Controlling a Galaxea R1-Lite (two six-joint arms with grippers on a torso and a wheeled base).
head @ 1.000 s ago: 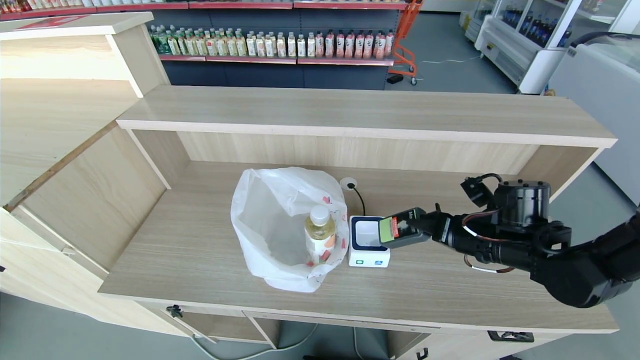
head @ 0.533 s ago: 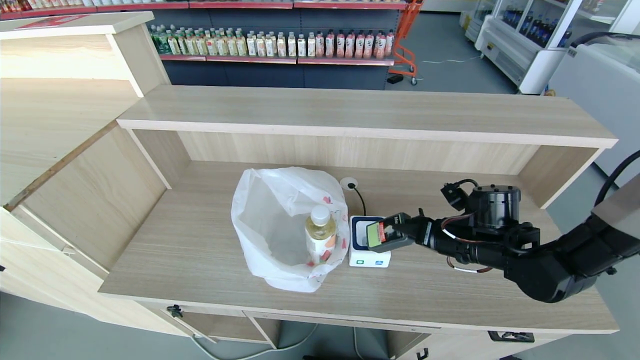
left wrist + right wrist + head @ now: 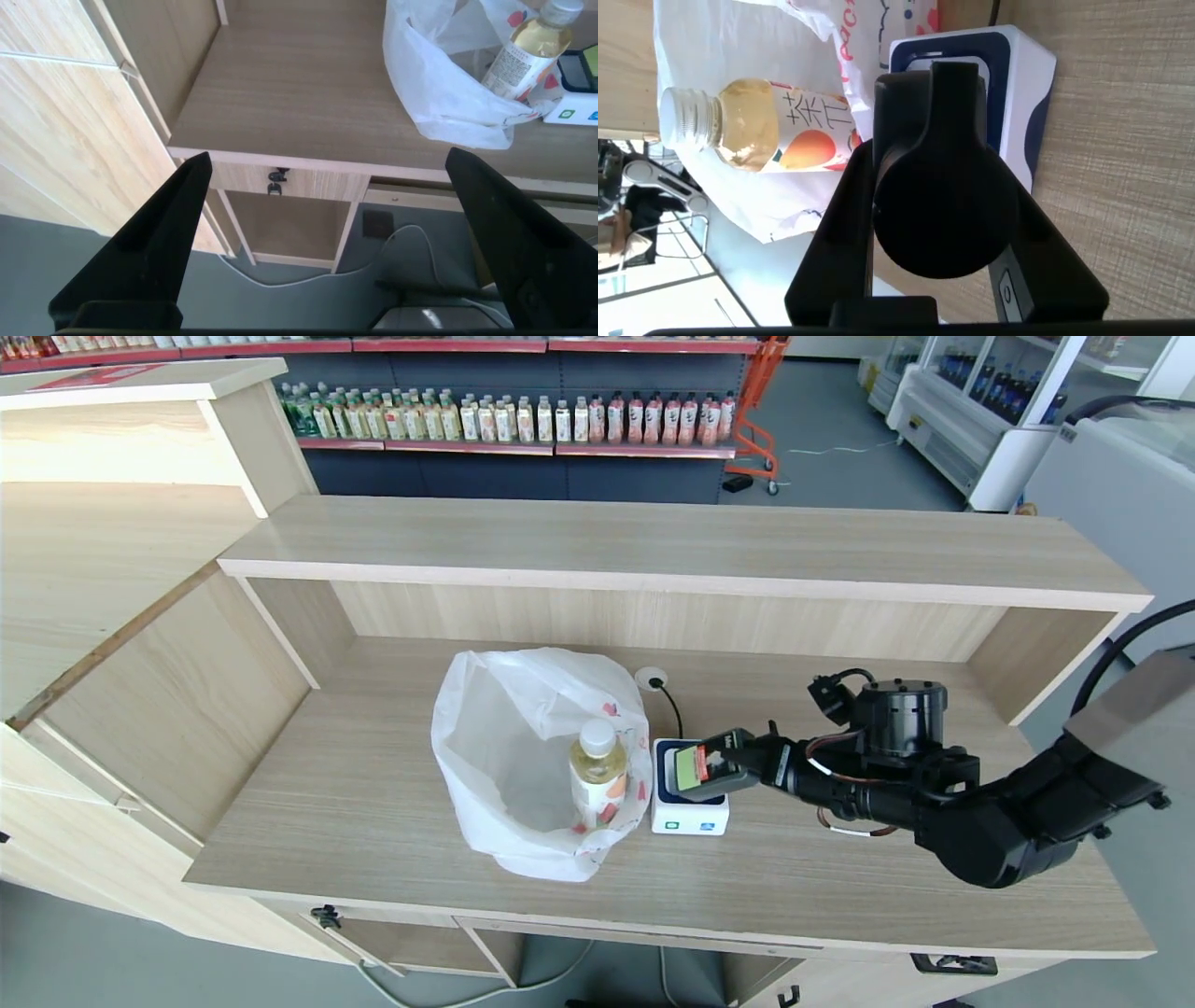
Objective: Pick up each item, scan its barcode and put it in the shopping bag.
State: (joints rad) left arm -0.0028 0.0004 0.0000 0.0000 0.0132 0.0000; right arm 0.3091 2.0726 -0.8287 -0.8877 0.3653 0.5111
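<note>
My right gripper (image 3: 717,768) is shut on a small dark item (image 3: 700,769) with a green and red label. It holds the item just above the window of the white and blue barcode scanner (image 3: 689,819), label end toward the bag. In the right wrist view the dark item (image 3: 938,187) covers most of the scanner (image 3: 1022,75). Left of the scanner the white shopping bag (image 3: 504,747) stands open with a tea bottle (image 3: 597,775) upright inside. My left gripper (image 3: 327,159) hangs open above the counter's front edge, with the bag (image 3: 448,84) and bottle (image 3: 528,51) far beyond it.
The scanner's black cable runs back to a round grommet (image 3: 651,679). A raised wooden shelf (image 3: 653,541) and side walls enclose the counter (image 3: 355,784) at the back and left. Bare counter lies left of the bag and in front of the right arm.
My right arm has carried the dark item leftward and slightly down, from the scanner's right side to over its window. The bag, bottle and scanner have not moved.
</note>
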